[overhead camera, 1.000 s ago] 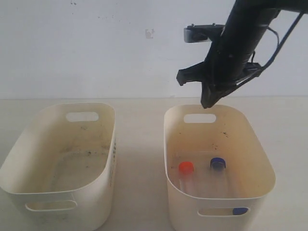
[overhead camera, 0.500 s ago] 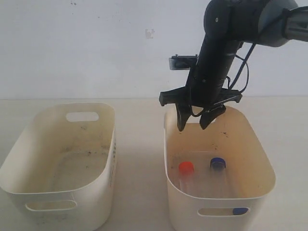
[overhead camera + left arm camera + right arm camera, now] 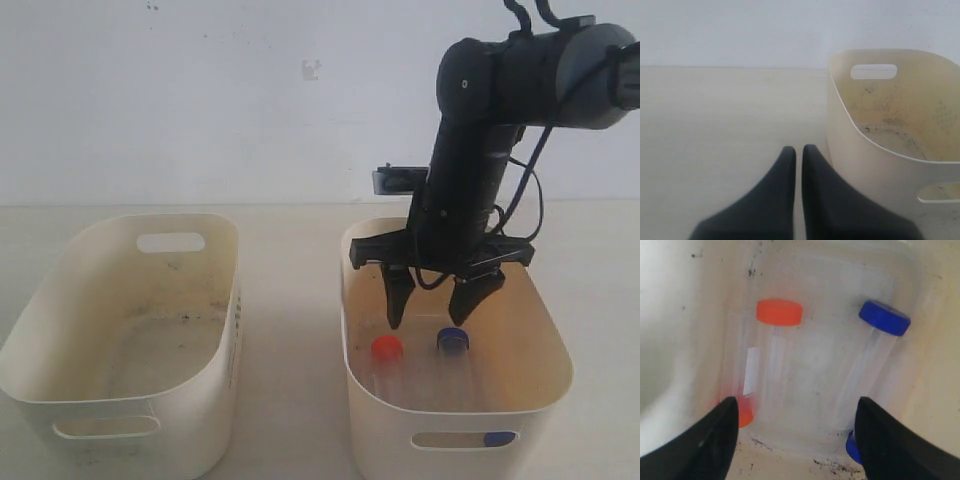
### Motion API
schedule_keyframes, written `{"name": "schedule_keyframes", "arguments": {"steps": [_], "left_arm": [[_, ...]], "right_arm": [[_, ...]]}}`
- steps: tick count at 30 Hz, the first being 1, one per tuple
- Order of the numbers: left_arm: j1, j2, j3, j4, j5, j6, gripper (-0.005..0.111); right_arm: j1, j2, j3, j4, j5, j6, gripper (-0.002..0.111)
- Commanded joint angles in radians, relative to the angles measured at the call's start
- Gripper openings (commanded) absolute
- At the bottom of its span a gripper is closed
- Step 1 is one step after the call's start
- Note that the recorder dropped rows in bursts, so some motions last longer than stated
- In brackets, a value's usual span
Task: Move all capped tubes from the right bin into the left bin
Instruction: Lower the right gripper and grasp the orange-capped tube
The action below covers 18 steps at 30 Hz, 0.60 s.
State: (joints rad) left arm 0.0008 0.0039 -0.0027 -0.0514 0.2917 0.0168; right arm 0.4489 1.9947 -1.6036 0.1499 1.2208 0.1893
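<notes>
The right arm's black gripper (image 3: 428, 320) has dropped from above the rim into the yellower cream plastic oval tub, the right bin (image 3: 548, 335), with its jaws spread wide and holding nothing. Below it lie the capped tubes: an orange-capped clear tube (image 3: 387, 349) and a blue-capped clear tube (image 3: 453, 340), their bodies faint against the floor. In the right wrist view a second orange cap (image 3: 746, 414) and a second blue cap (image 3: 853, 446) are each partly hidden by a finger. The left gripper (image 3: 798, 149) is out of the exterior view. Its fingers are pressed together and empty, beside the paler, speckled cream tub, the left bin (image 3: 860, 160).
</notes>
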Motion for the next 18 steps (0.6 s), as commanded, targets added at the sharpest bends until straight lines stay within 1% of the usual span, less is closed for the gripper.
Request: {"name": "schedule_keyframes", "arguments": {"steps": [1,11,18], "left_arm": [[0.005,-0.004,0.003,-0.004,-0.003,0.002,0.004],[0.005,-0.004,0.003,-0.004,-0.003,0.002,0.004],[0.005,-0.004,0.003,-0.004,-0.003,0.002,0.004]], "right_arm": [[0.003,-0.015,0.021,-0.007,0.0,0.018,0.063],[0.005,0.075,0.021,0.041,0.0,-0.025,0.063],[0.037,0.123,0.017,0.039,0.0,-0.048,0.063]]}}
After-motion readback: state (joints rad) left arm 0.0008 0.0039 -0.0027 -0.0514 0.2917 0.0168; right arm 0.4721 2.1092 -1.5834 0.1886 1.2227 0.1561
